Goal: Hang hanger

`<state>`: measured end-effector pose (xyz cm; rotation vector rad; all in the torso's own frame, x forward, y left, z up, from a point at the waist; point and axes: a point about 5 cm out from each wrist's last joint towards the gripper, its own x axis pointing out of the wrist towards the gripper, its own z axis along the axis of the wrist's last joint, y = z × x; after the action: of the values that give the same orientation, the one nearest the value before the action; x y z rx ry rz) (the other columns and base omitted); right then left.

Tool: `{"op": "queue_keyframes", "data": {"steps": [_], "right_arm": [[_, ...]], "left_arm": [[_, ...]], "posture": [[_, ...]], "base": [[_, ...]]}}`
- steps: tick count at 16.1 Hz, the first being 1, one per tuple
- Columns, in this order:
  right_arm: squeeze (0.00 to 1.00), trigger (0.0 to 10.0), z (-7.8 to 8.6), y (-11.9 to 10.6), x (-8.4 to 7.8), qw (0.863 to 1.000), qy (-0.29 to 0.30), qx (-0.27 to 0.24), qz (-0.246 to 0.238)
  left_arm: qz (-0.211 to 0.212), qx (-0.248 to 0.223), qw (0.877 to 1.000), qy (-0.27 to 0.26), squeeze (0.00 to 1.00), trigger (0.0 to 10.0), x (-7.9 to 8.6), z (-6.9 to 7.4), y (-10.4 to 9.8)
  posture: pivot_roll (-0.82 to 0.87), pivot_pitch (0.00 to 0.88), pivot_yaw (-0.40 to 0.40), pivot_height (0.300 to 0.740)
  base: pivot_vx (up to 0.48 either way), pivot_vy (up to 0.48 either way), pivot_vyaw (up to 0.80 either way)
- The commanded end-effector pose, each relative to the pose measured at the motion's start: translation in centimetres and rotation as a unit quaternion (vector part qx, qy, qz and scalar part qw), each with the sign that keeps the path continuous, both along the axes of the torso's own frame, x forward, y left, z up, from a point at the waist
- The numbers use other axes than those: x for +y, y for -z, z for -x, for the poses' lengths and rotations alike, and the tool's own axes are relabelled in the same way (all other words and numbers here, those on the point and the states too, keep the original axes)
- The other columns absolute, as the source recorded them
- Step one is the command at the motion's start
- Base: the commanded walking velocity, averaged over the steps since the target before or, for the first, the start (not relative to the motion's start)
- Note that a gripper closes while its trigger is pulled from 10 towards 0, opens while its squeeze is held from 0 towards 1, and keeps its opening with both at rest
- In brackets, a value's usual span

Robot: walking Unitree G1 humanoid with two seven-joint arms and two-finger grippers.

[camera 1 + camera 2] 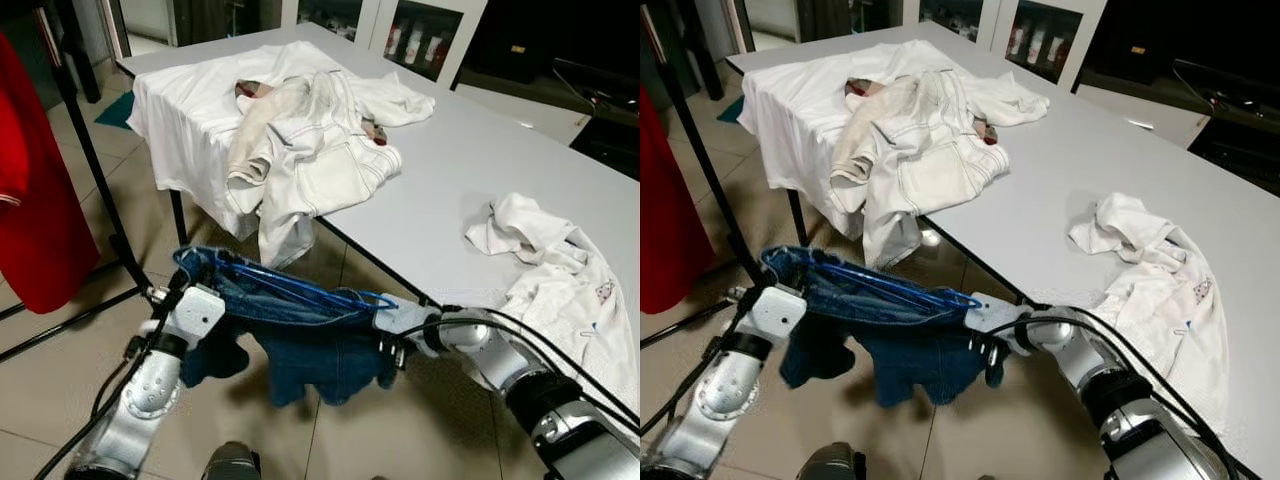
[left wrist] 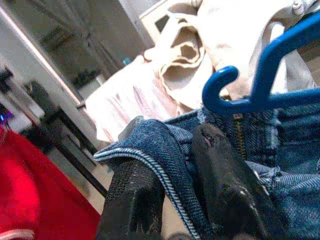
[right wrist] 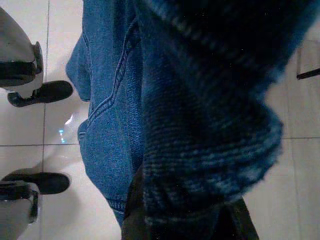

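Note:
A blue plastic hanger [image 1: 290, 285] carries blue denim jeans [image 1: 310, 345] and hangs in the air between my two arms, in front of the table. My left gripper [image 1: 185, 272] is shut on the denim waistband at the hanger's left end; in the left wrist view its fingers [image 2: 220, 185] pinch the cloth, with the hanger's hook [image 2: 235, 90] just beyond. My right gripper [image 1: 385, 345] is shut on the jeans at the hanger's right end, its fingers buried in denim [image 3: 200, 125].
A black clothes rack pole [image 1: 95, 165] stands at the left with a red garment [image 1: 35, 220] hanging on it. The grey table [image 1: 470, 170] holds a pile of white clothes [image 1: 300, 130] and another white garment [image 1: 560, 270]. My feet [image 3: 40, 92] stand on the tile floor.

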<state>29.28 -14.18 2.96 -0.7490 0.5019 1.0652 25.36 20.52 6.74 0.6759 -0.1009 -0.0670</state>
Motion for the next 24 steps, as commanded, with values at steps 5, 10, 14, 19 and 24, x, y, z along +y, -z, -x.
{"op": "queue_keyframes", "data": {"steps": [5, 10, 14, 19, 24], "right_arm": [[0.00, 0.0, 1.0, 0.9, -2.5, 0.999, 0.005, 0.041, 0.034], [0.00, 0.0, 1.8, 1.2, -2.0, 0.997, -0.041, 0.051, 0.042], [0.00, 0.0, 2.0, 1.7, -2.0, 0.995, -0.037, 0.048, 0.074], [0.00, 0.0, 1.6, 2.1, -3.5, 0.993, 0.018, 0.056, 0.105], [0.00, 0.0, 1.7, 2.5, -4.1, 0.984, -0.026, 0.032, 0.175]], "left_arm": [[0.003, 0.006, 0.997, -0.077, 0.00, 10.0, 3.3, -0.7, 0.4], [0.019, 0.009, 0.999, -0.043, 0.00, 10.0, 3.3, -1.5, 0.5], [-0.010, -0.056, 0.996, 0.069, 0.00, 10.0, 0.0, -1.9, -1.5], [-0.110, -0.048, 0.974, 0.191, 0.00, 10.0, -2.8, -0.3, -0.6], [-0.160, -0.046, 0.966, 0.197, 0.00, 10.0, -2.8, -0.4, -0.6]], "posture": [[0.26, 0.021, -0.132, 0.710], [0.26, 0.024, -0.137, 0.710], [0.26, 0.028, -0.137, 0.710], [0.26, 0.030, -0.134, 0.710], [0.26, 0.031, -0.137, 0.710]], "base": [[0.000, 0.000, 0.00], [0.000, 0.000, 0.00], [0.000, 0.000, 0.00], [0.000, 0.000, 0.00], [0.000, 0.000, 0.00]]}}
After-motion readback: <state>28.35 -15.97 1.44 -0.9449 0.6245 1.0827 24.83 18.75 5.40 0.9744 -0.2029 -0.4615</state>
